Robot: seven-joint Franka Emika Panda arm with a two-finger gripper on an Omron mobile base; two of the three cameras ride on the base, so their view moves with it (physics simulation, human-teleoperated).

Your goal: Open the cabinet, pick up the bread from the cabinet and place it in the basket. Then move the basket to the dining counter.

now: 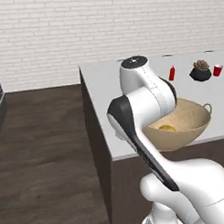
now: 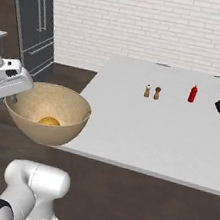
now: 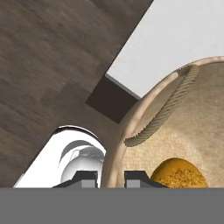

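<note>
The bread [image 3: 179,173] already lies in the basket [image 2: 62,132], at about 6 o'clock on its floor. The gripper [image 3: 111,179] is clamped on the basket's rim, carrying it at the counter's [image 2: 143,133] near edge. Setting it down remains.

basket [image 1: 192,124] held in the air at dining counter [image 1: 108,86] corner, bread [image 1: 166,128] inside, arm in front

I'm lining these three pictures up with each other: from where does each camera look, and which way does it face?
Left base view: behind the arm's left, facing the dining counter; white arm in front.
Right base view: behind its right, facing the same counter; arm at left.
Hand view: on the hand, looking down the pincer at the rim.
Shared: basket, bread.
</note>
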